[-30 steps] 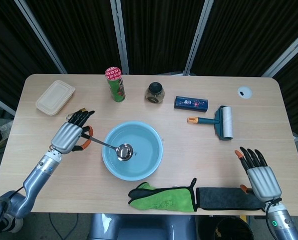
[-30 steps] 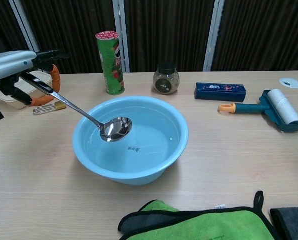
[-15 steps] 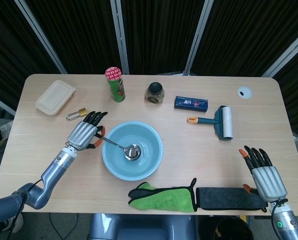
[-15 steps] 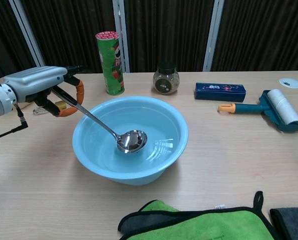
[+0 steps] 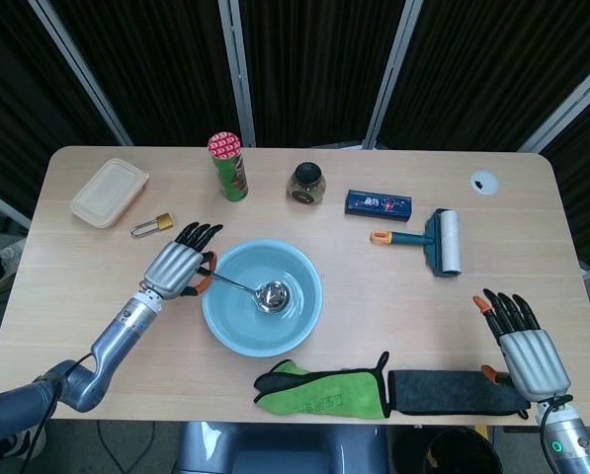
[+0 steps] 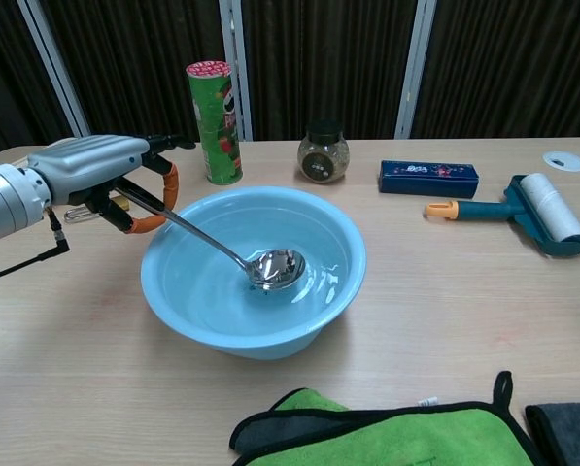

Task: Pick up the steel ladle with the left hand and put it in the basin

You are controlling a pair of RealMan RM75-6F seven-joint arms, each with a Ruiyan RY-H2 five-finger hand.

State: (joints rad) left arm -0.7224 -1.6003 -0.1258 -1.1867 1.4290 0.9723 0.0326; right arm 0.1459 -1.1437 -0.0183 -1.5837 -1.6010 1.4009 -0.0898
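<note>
Ladle (image 6: pixel 270 269) bowl moved deeper into basin (image 6: pixel 340 291), handle gripped by left robot hand (image 6: pixel 105 173) at rim

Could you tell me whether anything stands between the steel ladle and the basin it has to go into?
Nothing visible does. The left robot hand holds the steel ladle by its handle, and the bowl end is already inside the basin, at the water, with no other object in the basin.
</note>
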